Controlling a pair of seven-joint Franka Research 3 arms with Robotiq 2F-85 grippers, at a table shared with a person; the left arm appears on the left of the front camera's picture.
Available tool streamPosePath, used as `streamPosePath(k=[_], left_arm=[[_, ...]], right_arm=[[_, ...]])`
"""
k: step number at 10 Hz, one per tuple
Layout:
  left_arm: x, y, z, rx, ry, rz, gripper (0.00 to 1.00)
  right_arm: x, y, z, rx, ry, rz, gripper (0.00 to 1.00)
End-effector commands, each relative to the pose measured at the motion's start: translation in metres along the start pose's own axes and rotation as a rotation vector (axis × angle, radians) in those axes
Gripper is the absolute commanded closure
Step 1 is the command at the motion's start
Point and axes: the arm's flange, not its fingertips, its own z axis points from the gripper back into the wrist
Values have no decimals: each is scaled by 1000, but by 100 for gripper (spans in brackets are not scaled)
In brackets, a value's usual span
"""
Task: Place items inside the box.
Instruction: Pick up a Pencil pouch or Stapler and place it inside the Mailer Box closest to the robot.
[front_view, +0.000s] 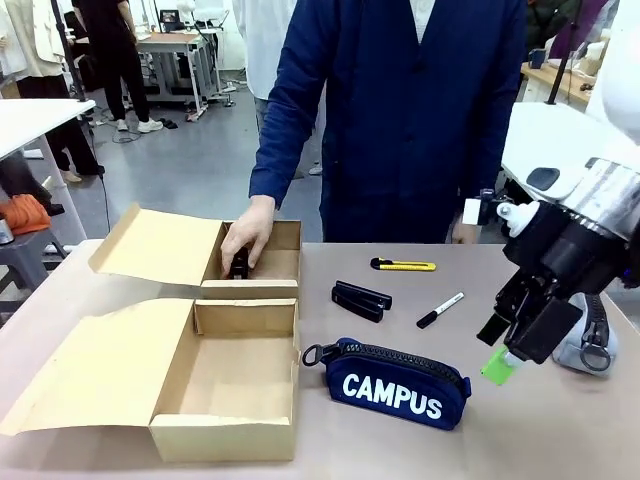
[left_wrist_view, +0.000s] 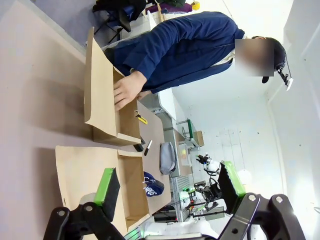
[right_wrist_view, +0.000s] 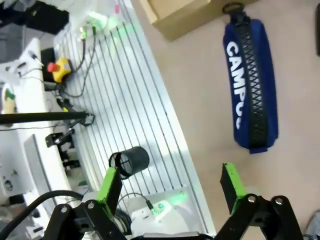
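1. The navy "CAMPUS" zip pouch (front_view: 395, 385) lies flat at the lower centre of the front view, just right of the box (front_view: 225, 435). It is soft fabric and probably light, so it should give under a pinch. Grip it across its narrow middle.
2. A ridged black zip with a ring pull runs along it. How full it is I cannot tell.
3. The right gripper (front_view: 505, 350) hangs at its right, jaws wide and empty. The left gripper (left_wrist_view: 169, 182) is also spread wide.
4. The box is stiff, matte brown cardboard with its flap lid folded open.
5. Above the pouch lie a black stapler (front_view: 361, 300), a marker pen (front_view: 440, 310) and a yellow utility knife (front_view: 403, 265), all hard and slim. A person's hand (front_view: 247, 235) reaches into the smaller box (front_view: 250, 289).
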Motion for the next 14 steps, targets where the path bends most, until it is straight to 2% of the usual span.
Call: streamPosePath(k=[1,2,3,4,6,7,11,14], left_arm=[[0,-1,0,-23,-13,-22,0],[0,-1,0,-23,-13,-22,0],[0,-1,0,-23,-13,-22,0],[0,-1,0,-23,-13,-22,0],[0,-1,0,-23,-13,-22,0],[0,-1,0,-23,-13,-22,0],[0,-1,0,-23,-13,-22,0],[0,-1,0,-23,-13,-22,0]], right_arm=[[29,5,-44,-93,229,48,0],[45,-2,-62,-60,248,127,0],[59,-13,-72,-149,263,54,0],[74,-18,-81,-133,257,125,0],[89,-23,-107,-183,282,143,0],[97,-28,-115,-243,256,120,0],[106,-47,-129,-348,236,112,0],[104,-71,-151,-349,289,58,0]])
